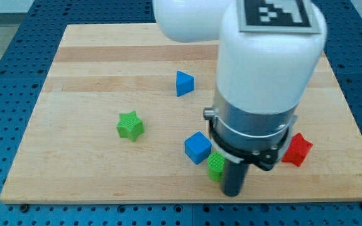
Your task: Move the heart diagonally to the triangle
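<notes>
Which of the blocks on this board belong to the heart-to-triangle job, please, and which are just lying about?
Job: blue triangle; the heart, not in view; my tip, right beside the green cylinder.

Lying about: green star; blue cube; red star; green cylinder, its right edge hidden by the arm.

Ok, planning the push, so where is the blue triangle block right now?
The blue triangle block sits just above the board's middle in the camera view, up and right of the green star and above the blue cube.
</notes>
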{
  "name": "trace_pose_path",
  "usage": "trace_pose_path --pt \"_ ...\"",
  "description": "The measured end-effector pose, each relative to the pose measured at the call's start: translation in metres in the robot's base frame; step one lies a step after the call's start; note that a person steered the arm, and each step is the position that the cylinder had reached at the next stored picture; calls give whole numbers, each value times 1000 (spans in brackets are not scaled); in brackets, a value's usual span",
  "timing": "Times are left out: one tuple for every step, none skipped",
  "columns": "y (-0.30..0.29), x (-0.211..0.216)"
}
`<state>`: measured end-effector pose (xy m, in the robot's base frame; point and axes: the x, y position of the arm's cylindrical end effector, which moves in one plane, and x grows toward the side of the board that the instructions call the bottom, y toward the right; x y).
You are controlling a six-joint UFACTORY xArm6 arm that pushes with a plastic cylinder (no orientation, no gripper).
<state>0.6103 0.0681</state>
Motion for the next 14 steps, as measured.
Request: trace_pose_path --pt "19 -10" --pt "20 -16" --pt "20 -35" --pt "20 -58" --pt "20 -81" --pt "20 -82" --pt "20 -75" --pt "20 -75" --pt "20 -54" --pt "20 -50" --pt "-5 -57" --pt "-10 -72" --pt "-28 -93" --pt "-35 -102"
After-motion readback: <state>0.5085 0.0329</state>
